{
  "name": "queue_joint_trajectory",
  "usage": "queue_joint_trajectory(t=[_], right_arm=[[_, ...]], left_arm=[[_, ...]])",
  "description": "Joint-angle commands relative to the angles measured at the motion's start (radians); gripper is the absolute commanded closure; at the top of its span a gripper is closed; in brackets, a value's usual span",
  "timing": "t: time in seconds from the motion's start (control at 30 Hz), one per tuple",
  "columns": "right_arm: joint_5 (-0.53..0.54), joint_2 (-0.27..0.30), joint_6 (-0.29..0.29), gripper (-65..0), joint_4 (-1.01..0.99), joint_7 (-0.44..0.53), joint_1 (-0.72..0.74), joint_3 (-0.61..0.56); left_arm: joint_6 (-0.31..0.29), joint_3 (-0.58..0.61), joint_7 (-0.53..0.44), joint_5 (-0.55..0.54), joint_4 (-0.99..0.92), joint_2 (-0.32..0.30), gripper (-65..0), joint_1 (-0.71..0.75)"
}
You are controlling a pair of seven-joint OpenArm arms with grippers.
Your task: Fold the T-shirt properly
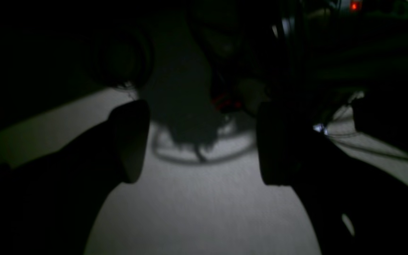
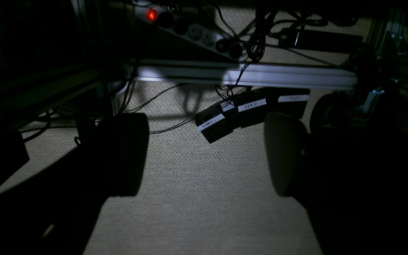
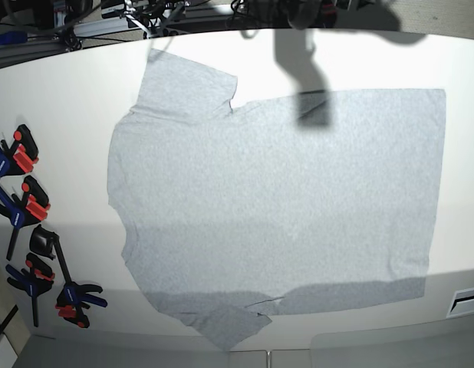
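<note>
Both arms hung low, off the counter [image 3: 60, 92], their cameras aimed down at dim carpeted floor [image 2: 197, 198]. The left claw [image 1: 202, 141] was released, its two dark rounded pads wide apart with bare pale woven floor between them. The right claw [image 2: 205, 154] was likewise released and empty; beyond it lay black labelled boxes [image 2: 250, 109], an aluminium rail [image 2: 260, 76] and a power strip [image 2: 193, 30] with a red light. Neither claw showed in the base view, where the T-shirt [image 3: 283, 207] lay spread flat on the white counter, heather-grey, plain side up, sleeves pointing up and down the picture, hem to the picture's right. Spring clamps [image 3: 30, 222] lay just off its collar end.
</note>
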Motion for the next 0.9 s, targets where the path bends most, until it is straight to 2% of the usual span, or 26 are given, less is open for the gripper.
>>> queue_joint_trajectory(t=[0.0, 0.1, 0.2, 0.33, 0.43, 0.6, 0.77, 0.87], right_arm=[[0.002, 0.011, 0.003, -47.0, 0.004, 0.008, -0.001, -0.001], [0.002, 0.011, 0.003, -47.0, 0.004, 0.018, -0.002, -0.001], [0.002, 0.010, 0.003, -47.0, 0.004, 0.081, -0.014, -0.001], [0.002, 0.011, 0.003, -47.0, 0.004, 0.116, -0.041, -0.001], [0.002, 0.011, 0.003, -47.0, 0.004, 0.121, -0.062, -0.001], [0.002, 0.014, 0.004, -47.0, 0.004, 0.155, -0.087, -0.001], [0.003, 0.028, 0.006, -47.0, 0.016, 0.166, -0.124, -0.001], [0.003, 0.038, 0.031, -47.0, 0.062, 0.166, -0.175, -0.001]], left_arm=[[0.010, 0.001, 0.008, -0.002, 0.002, -0.003, -44.2, 0.014], [0.008, 0.001, 0.043, -0.028, 0.002, -0.006, -44.2, 0.023], [-0.006, 0.001, 0.045, -0.085, 0.003, -0.007, -44.2, 0.037], [-0.087, 0.001, 0.064, -0.109, 0.004, -0.008, -44.2, 0.045], [-0.089, 0.001, 0.066, -0.109, 0.004, -0.013, -44.2, 0.044], [-0.089, 0.001, -0.013, -0.109, 0.004, -0.022, -44.2, 0.053], [-0.089, 0.001, -0.023, -0.106, 0.023, -0.025, -44.2, 0.083], [-0.089, 0.001, -0.023, -0.106, 0.096, -0.041, -44.2, 0.136]])
